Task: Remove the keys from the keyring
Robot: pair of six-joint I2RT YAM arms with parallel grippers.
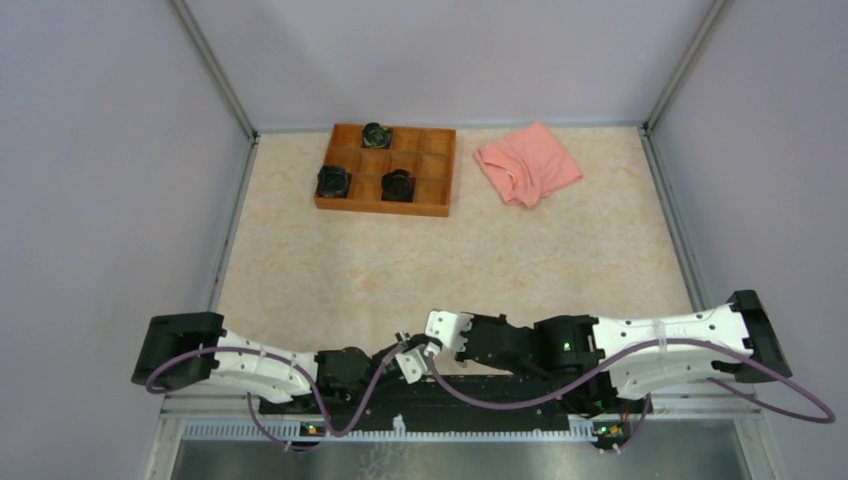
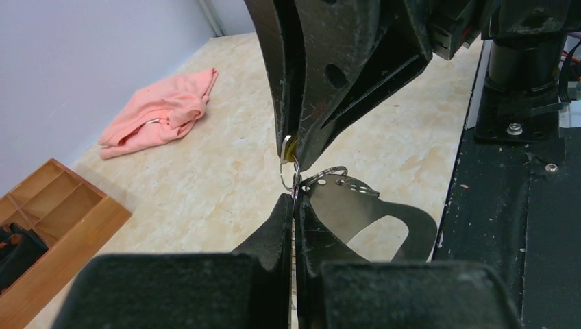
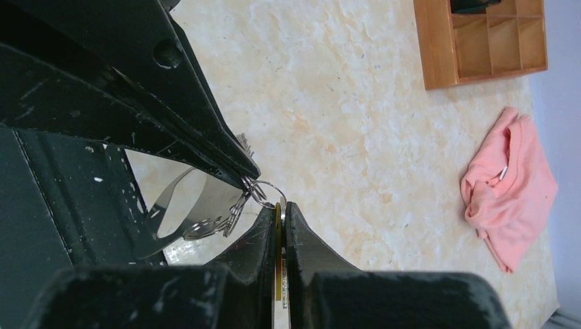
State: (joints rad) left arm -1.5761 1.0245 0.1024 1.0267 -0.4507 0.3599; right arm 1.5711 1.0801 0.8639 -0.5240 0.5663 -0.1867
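From my left wrist camera, the left gripper point(image 2: 293, 214) fills the bottom of the frame with its jaws pressed together. They pinch the upper corner of the keyring point(image 2: 373, 214), a flat silvery plate with a cut-out that spreads to the lower right. The right gripper point(image 2: 295, 152) comes down from the top edge, jaws closed on the yellow-headed key point(image 2: 292, 146), of which only a sliver of yellow shows at the tips. A thin wire ring point(image 2: 286, 173) bridges the short gap between the two grips.

The right wrist camera gives the reverse angle. The key is a brass-yellow strip clamped between its own fingers at bottom centre, and the plate hangs out to the lower left under the other gripper's tip. Slim silvery pieces bunch beside the wire ring; I cannot tell whether they are keys or rings.

Overhead, none of that metal is readable. I only see both arms meeting tip to tip at the bottom centre, above the near edge of the table point(image 1: 450, 260). This view alone shows the whole wooden tray point(image 1: 445, 190) at upper centre, holding three black knobby objects point(image 1: 398, 185). The pink cloth point(image 1: 528, 165) lies just right of it
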